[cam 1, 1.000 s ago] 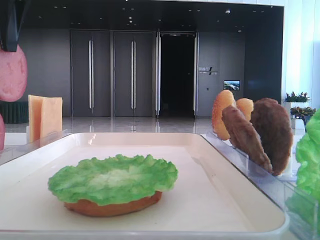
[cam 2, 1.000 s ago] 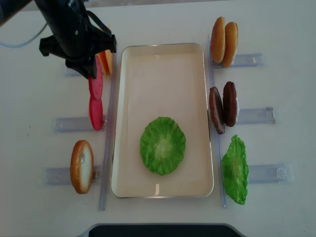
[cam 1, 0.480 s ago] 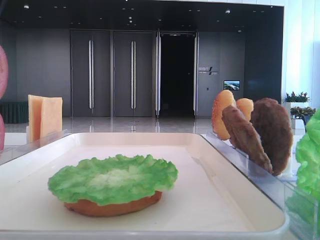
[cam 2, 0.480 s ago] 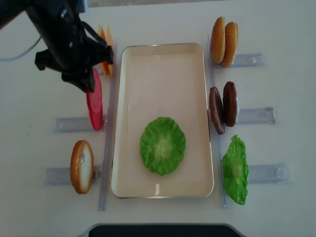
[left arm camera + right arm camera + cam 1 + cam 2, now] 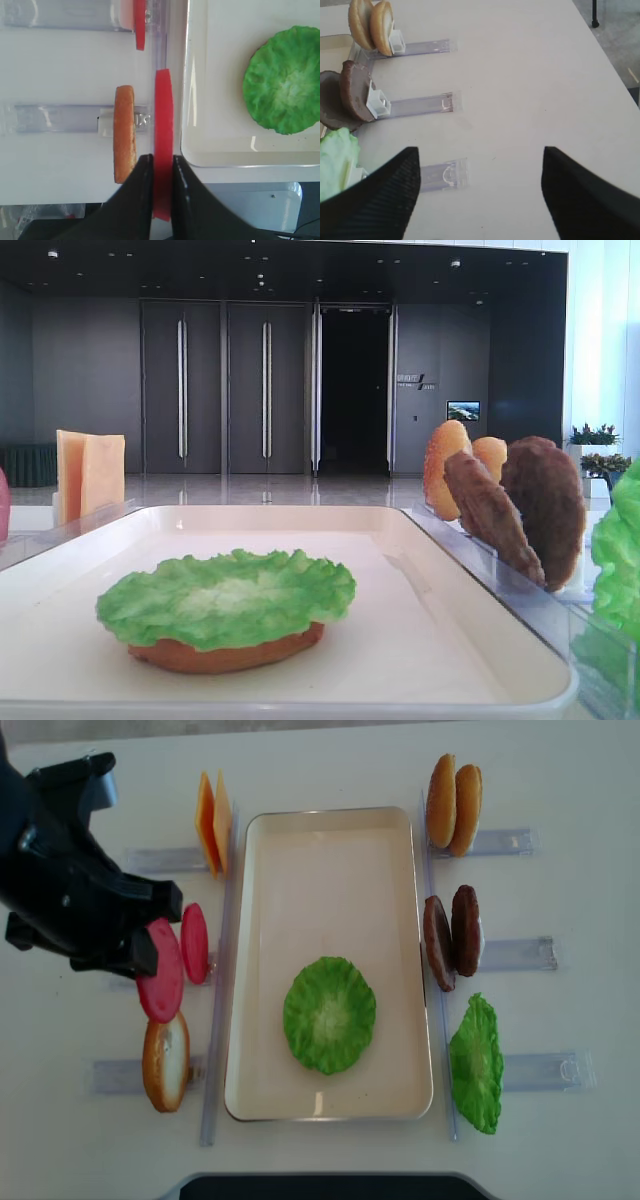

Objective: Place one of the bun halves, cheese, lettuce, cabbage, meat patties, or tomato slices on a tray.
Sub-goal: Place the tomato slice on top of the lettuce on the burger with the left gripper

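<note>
My left gripper (image 5: 162,165) is shut on a red tomato slice (image 5: 163,125), held on edge in the air left of the cream tray (image 5: 330,870). In the overhead view this tomato slice (image 5: 162,985) hangs between a second slice (image 5: 194,942) in its clear holder and a bun half (image 5: 166,1058). On the tray a green lettuce leaf (image 5: 329,1014) lies over an orange-brown bun base (image 5: 225,655). My right gripper (image 5: 479,150) is open over bare table, nothing between its fingers.
Cheese slices (image 5: 212,820) stand at the back left. On the right of the tray stand two bun halves (image 5: 454,804), two meat patties (image 5: 451,938) and another lettuce leaf (image 5: 476,1063). Clear plastic holders (image 5: 442,176) line both sides of the tray.
My left gripper has carried the tomato slice from beside the cheese toward the front, past the second slice, and turned it. The slice has left the low view. The tray's contents have not moved.
</note>
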### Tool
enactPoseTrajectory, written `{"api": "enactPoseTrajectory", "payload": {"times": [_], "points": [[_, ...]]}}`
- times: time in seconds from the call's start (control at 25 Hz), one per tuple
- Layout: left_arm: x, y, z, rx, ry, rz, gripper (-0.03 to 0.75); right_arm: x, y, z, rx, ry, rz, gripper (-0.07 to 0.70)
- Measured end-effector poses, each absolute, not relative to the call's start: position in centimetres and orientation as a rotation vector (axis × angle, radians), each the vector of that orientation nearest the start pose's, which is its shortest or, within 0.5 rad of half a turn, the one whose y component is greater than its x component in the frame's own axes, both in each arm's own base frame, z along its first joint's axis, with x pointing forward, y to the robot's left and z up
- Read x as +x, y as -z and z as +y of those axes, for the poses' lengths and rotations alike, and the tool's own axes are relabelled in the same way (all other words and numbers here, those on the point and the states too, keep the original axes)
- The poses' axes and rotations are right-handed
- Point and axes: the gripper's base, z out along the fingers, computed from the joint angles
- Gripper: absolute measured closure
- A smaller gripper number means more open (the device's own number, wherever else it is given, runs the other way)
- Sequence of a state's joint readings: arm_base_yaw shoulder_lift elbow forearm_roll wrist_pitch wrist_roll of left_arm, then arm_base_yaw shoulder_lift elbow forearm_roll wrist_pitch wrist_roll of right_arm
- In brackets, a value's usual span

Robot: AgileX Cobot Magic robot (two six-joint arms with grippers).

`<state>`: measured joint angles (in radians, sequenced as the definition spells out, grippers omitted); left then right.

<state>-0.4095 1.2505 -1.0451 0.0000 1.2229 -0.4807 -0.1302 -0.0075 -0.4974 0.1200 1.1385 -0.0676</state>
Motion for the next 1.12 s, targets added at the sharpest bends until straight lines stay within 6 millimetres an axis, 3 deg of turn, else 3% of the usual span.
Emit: {"api": "enactPoseTrajectory", "payload": {"times": [0.4,0.56,0.84,1.12], "points": [[19.2,-29.3,-8.4,-0.129,0.141,2.954,0.655,-0.8,-27.1,1.1,0.054,-0.027,2.110,0.118],[20.0,-28.8,-9.4,-0.094,0.254,2.931,0.655,-0.8,-27.1,1.1,0.054,-0.027,2.110,0.118],[22.6,-25.3,-12.0,0.029,0.431,3.012,0.655,-0.8,-27.1,1.1,0.054,-0.027,2.110,0.118],[24.4,-22.9,-15.1,0.200,0.808,2.969,0.655,-0.8,-27.1,1.1,0.054,-0.027,2.110,0.118]]}}
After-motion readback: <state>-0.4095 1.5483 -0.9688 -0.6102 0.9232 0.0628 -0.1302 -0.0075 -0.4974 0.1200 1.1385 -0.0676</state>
